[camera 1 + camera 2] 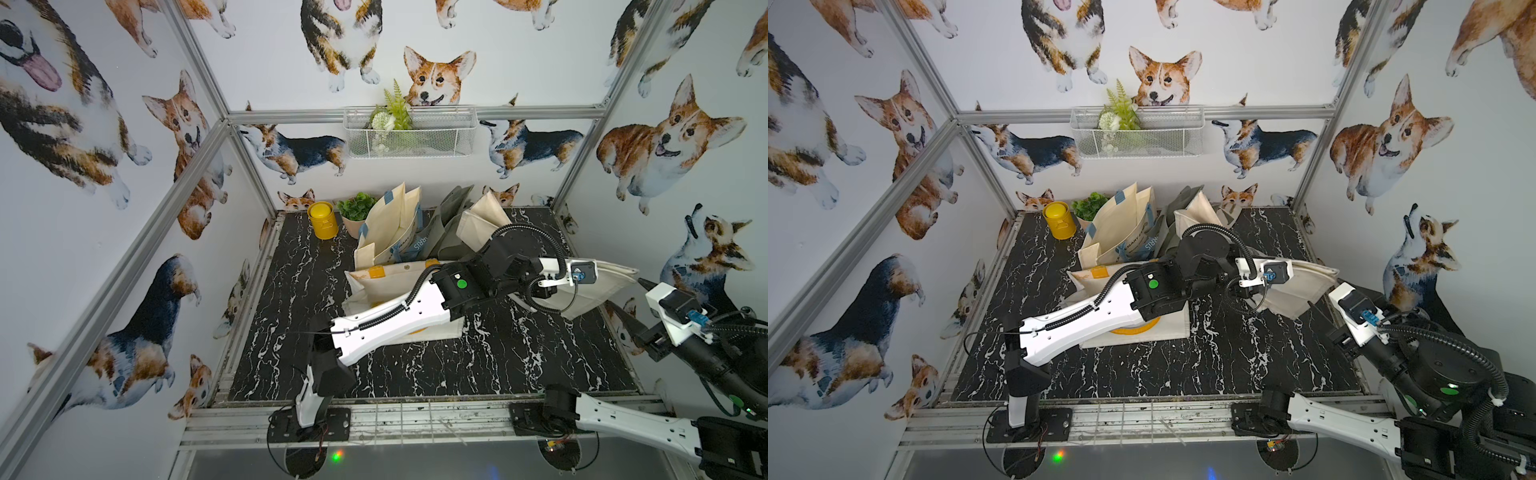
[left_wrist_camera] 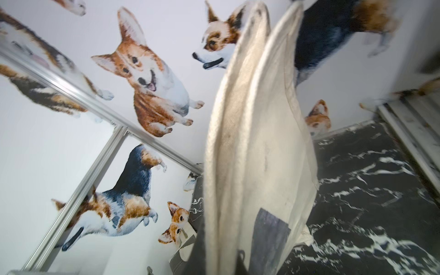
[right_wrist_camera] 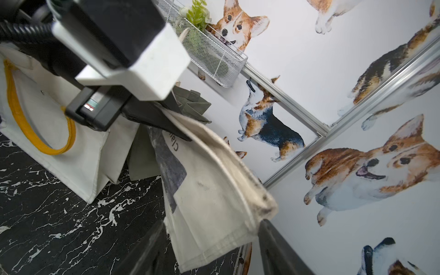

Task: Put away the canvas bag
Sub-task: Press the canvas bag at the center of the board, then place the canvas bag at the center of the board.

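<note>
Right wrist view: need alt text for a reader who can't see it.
A cream canvas bag hangs pinched in the left end effector, its free end between the fingers of the open right end effector. Behind: a yellow-handled bag on the marble table, a wire basket on the corgi wall.

Canvas bag [image 3: 214,190]: coarse woven cream cloth, matt, grey-smudged along the hems.
Tabletop [image 1: 415,365]: black marble-pattern surface with white veins, smooth, slight sheen.
Wire basket [image 1: 436,137]: white-coated metal mesh.
Frame rail [image 1: 540,112]: bare brushed aluminium.
Canister [image 1: 321,220]: yellow, smooth, glossy.
Left arm shell [image 1: 395,320]: smooth white plastic.
Cable conduit [image 1: 524,226]: ribbed black plastic.
</note>
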{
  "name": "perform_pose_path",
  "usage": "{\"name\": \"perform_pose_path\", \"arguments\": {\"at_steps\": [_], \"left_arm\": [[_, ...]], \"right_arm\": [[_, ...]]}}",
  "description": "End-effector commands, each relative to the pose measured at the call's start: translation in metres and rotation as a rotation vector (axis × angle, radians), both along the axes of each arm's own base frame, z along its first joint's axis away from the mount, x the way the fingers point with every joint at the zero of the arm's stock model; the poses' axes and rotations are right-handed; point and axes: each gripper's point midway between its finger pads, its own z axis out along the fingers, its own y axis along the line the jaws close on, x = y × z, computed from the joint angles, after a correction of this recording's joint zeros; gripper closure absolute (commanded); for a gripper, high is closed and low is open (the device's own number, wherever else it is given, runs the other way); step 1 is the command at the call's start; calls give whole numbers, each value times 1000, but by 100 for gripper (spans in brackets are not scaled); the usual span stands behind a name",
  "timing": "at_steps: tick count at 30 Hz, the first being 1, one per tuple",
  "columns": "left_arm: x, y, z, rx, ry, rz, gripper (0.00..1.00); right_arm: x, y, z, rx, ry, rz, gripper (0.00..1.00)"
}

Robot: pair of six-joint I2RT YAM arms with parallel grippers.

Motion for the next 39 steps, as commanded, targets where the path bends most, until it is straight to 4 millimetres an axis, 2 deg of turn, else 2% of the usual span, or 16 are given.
{"name": "perform_pose_path", "arguments": {"at_steps": [1,5,8,10,12,14,17,19,22,25,28,31,36,39], "left_arm": [[39,4,49,-264,-52,227,100],[52,0,85,-430,-150,276,100],[53,0,104,-501,-227,285,100],[53,2,115,-529,-275,297,100],[52,1,118,-545,-306,300,100],[53,-8,105,-515,-326,297,100],[56,-24,64,-443,-325,326,100],[54,-35,31,-392,-310,331,100],[43,-50,-6,-353,-299,327,100],[37,-58,-42,-321,-278,337,100],[31,-63,-78,-284,-240,351,100],[21,-67,-101,-259,-202,354,100],[2,-72,-125,-231,-133,357,100],[-1,-73,-147,-195,-84,368,100]], "right_arm": [[5,-17,10,110,-4,-109,31],[3,-40,26,263,-34,-172,31],[1,-51,26,293,-40,-205,34],[2,-60,27,290,-48,-246,33],[2,-72,32,321,-65,-292,33],[-1,-86,36,376,-83,-326,34],[-4,-99,33,438,-84,-361,36],[-3,-100,23,415,-64,-375,36],[-3,-103,13,405,-39,-402,34],[-6,-113,9,456,-34,-426,35],[-6,-111,4,457,-19,-425,36],[-3,-103,-4,409,5,-420,34],[-4,-105,-6,429,19,-421,34],[-4,-100,-14,417,46,-413,34]]}}
